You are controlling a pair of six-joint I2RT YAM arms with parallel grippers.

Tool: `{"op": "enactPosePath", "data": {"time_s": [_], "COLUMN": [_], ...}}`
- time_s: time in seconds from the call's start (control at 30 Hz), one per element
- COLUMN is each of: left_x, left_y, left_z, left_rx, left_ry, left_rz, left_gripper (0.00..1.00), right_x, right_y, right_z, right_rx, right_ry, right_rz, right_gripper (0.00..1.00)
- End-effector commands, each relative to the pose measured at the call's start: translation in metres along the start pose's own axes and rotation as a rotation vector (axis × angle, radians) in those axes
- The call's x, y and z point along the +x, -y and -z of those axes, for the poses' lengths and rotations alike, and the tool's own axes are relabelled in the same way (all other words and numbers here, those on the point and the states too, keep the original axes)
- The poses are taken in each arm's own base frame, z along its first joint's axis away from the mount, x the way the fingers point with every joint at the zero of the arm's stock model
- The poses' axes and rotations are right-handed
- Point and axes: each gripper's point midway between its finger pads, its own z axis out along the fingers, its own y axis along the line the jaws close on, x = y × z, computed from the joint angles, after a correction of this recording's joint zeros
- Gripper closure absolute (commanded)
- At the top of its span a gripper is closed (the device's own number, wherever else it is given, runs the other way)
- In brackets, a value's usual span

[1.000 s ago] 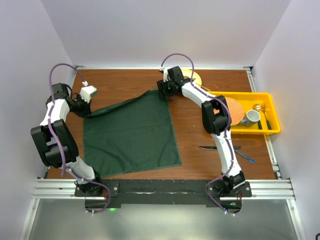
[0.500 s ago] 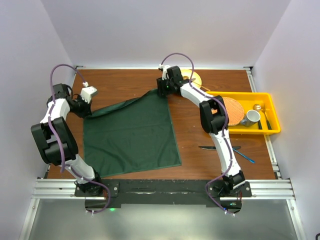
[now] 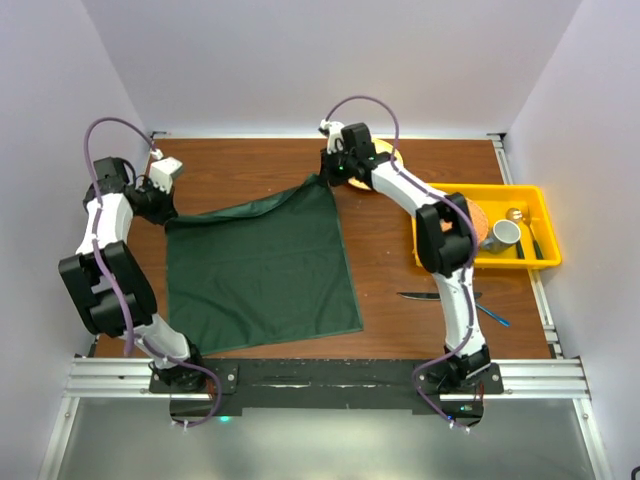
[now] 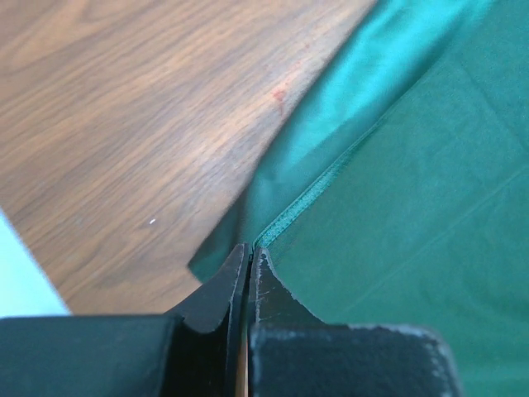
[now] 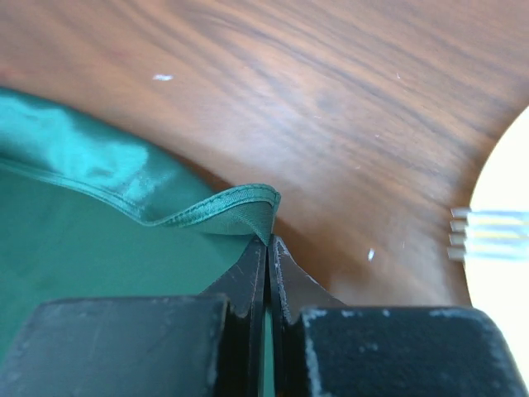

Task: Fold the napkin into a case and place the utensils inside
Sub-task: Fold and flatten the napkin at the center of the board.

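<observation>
A brown wooden tabletop (image 3: 395, 265) carried a dark green square cloth napkin (image 3: 260, 265). The left gripper (image 4: 250, 251) pinched its ten o'clock corner, the right gripper (image 5: 269, 241) its one o'clock corner.

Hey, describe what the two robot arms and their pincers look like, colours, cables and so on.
The left arm and right arm each have slim white links joined by bulky black joint housings. A thin purple cable loops off each one. The left pincer and right pincer have matte black fingers that taper to points.
</observation>
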Motion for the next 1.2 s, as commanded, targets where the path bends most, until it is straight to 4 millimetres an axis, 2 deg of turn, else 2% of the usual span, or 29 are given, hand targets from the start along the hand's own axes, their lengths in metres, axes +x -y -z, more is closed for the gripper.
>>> {"op": "enactPosePath", "data": {"time_s": [0.0, 0.03, 0.1, 0.13, 0.27, 0.4, 0.43, 0.47, 0.53, 0.57, 0.63, 0.67, 0.73, 0.77, 0.83, 0.87, 0.9, 0.97, 1.0, 1.03, 1.07, 1.1, 1.13, 1.17], "left_x": [-0.02, -0.015, -0.008, -0.003, 0.018, 0.056, 0.065, 0.077, 0.088, 0.102, 0.108, 0.118, 0.122, 0.126, 0.13, 0.123, 0.12, 0.11, 0.104, 0.092, 0.084, 0.077, 0.069, 0.049], "left_y": [-0.003, 0.003, 0.009, 0.014, 0.033, 0.059, 0.065, 0.073, 0.073, 0.076, 0.072, 0.073, 0.063, 0.059, 0.051, 0.043, 0.037, 0.022, 0.014, 0.001, -0.004, -0.005, -0.008, -0.018], "left_z": [0.038, 0.04, 0.046, 0.048, 0.057, 0.055, 0.053, 0.049, 0.042, 0.035, 0.023, 0.014, 0.0, -0.009, -0.024, -0.028, -0.033, -0.042, -0.045, -0.046, -0.047, -0.045, -0.042, -0.037], "left_rx": [-0.043, -0.024, -0.017, -0.006, 0.015, 0.075, 0.095, 0.114, 0.105, 0.116, 0.109, 0.131, 0.115, 0.123, 0.126, 0.116, 0.102, 0.082, 0.065, 0.045, 0.045, 0.052, 0.053, 0.043], "left_ry": [0.071, 0.056, 0.046, 0.034, -0.013, -0.101, -0.122, -0.15, -0.165, -0.198, -0.206, -0.231, -0.234, -0.246, -0.253, -0.235, -0.221, -0.203, -0.188, -0.167, -0.146, -0.141, -0.131, -0.095], "left_rz": [-0.008, 0.004, -0.001, 0.006, -0.043, -0.03, -0.023, -0.006, 0.021, 0.05, 0.093, 0.128, 0.177, 0.201, 0.252, 0.257, 0.277, 0.284, 0.283, 0.287, 0.288, 0.293, 0.297, 0.271], "left_gripper": [1.0, 1.0, 1.0, 1.0, 1.0, 1.0, 1.0, 1.0, 1.0, 1.0, 1.0, 1.0, 1.0, 1.0, 1.0, 1.0, 1.0, 1.0, 1.0, 1.0, 1.0, 1.0, 1.0, 1.0], "right_x": [-0.061, -0.048, -0.042, -0.028, 0.006, 0.049, 0.067, 0.074, 0.09, 0.101, 0.101, 0.112, 0.107, 0.115, 0.106, 0.111, 0.101, 0.095, 0.083, 0.078, 0.074, 0.056, 0.048, 0.042], "right_y": [-0.04, -0.041, -0.05, -0.049, -0.056, -0.059, -0.054, -0.051, -0.047, -0.045, -0.043, -0.037, -0.032, -0.027, -0.02, -0.013, -0.011, -0.005, 0.0, 0.002, 0.007, 0.008, 0.009, 0.009], "right_z": [0.072, 0.074, 0.087, 0.088, 0.107, 0.12, 0.119, 0.118, 0.112, 0.104, 0.094, 0.083, 0.071, 0.062, 0.052, 0.045, 0.041, 0.035, 0.03, 0.028, 0.029, 0.03, 0.033, 0.037], "right_rx": [-0.094, -0.097, -0.124, -0.128, -0.148, -0.152, -0.137, -0.13, -0.121, -0.12, -0.119, -0.108, -0.097, -0.086, -0.063, -0.045, -0.038, -0.024, -0.008, -0.005, 0.004, 0.006, 0.008, 0.01], "right_ry": [0.139, 0.104, 0.084, 0.054, -0.027, -0.113, -0.148, -0.162, -0.196, -0.223, -0.223, -0.25, -0.245, -0.268, -0.252, -0.264, -0.245, -0.237, -0.217, -0.212, -0.212, -0.181, -0.165, -0.163], "right_rz": [0.092, 0.08, 0.073, 0.06, 0.027, 0.013, 0.011, 0.006, -0.006, -0.015, -0.022, -0.033, -0.031, -0.032, -0.02, -0.021, -0.015, -0.007, 0.002, 0.012, 0.01, 0.022, 0.033, 0.036], "right_gripper": [1.0, 1.0, 1.0, 1.0, 1.0, 1.0, 1.0, 1.0, 1.0, 1.0, 1.0, 1.0, 1.0, 1.0, 1.0, 1.0, 1.0, 1.0, 1.0, 1.0, 1.0, 1.0, 1.0, 1.0]}}
